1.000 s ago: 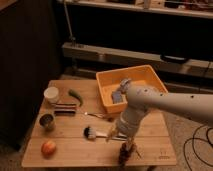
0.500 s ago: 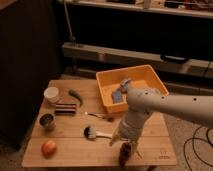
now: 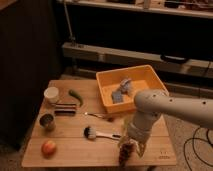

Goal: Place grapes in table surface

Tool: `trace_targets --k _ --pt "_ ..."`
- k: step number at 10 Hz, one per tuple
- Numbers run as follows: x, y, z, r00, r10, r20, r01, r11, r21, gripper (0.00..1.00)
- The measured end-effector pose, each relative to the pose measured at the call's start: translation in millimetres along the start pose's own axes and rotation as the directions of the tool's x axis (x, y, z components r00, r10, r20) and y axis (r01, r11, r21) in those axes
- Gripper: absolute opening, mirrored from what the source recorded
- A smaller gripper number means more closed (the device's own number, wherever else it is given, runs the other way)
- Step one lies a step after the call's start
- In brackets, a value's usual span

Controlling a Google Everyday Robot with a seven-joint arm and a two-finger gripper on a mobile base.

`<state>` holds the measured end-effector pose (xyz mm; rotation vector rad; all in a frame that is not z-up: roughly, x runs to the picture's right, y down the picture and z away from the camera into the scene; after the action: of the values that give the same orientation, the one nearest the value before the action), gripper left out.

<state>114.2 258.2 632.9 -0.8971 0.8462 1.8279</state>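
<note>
The hand (image 3: 131, 144) hangs low over the desk (image 3: 75, 151) at its front edge, right of the middle, and the grapes (image 3: 126, 153) sit directly under it, at or just above the wood. The hand is open and does not grip the bunch; the bunch seems to touch the planks, though the view is dim there.

The step in hand is, by my judgement, a reach with the hand open and empty. At any set-down, the bunch should rest with its full weight on the wood before any release, since it is lumpy and may roll. The brush (image 3: 92, 132) lies just left of it, so there is little room that way, and the front edge is very near. A spot slightly further back would be safer. The lift afterwards should go straight up, so no berries are dragged along.

The desk is light planked wood. At its left lie an apple (image 3: 48, 148), a steel cup (image 3: 47, 121), a white cup (image 3: 51, 94) and a green pepper (image 3: 76, 96). At the right rear stands an orange bin (image 3: 145, 76) with grey items inside. The arm (image 3: 167, 107) comes in from the right, over the bin's front corner. Behind runs a dark shelf (image 3: 150, 55); a cable (image 3: 197, 145) lies on the floor at the right.
</note>
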Motion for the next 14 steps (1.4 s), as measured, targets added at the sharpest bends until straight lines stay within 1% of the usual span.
trace_targets --k 2,3,5,7,11,14 --pt "-4.8 -10.8 -2.7 1.000 0.017 0.022 -0.017 1.000 0.012 0.65" --pt "-8.9 -12.5 -0.8 0.999 0.017 0.030 -0.018 1.000 0.012 0.65" --pt "-15.4 -16.7 4.4 0.999 0.010 0.048 -0.010 1.000 -0.001 0.65" --pt "-20.8 -14.4 6.7 0.997 -0.010 0.081 0.011 1.000 -0.014 0.65" --pt "-28.2 -5.7 10.8 0.994 -0.047 0.102 0.051 0.998 -0.034 0.65" --pt "-33.3 -1.2 14.3 0.993 -0.058 0.103 0.064 0.997 -0.054 0.65"
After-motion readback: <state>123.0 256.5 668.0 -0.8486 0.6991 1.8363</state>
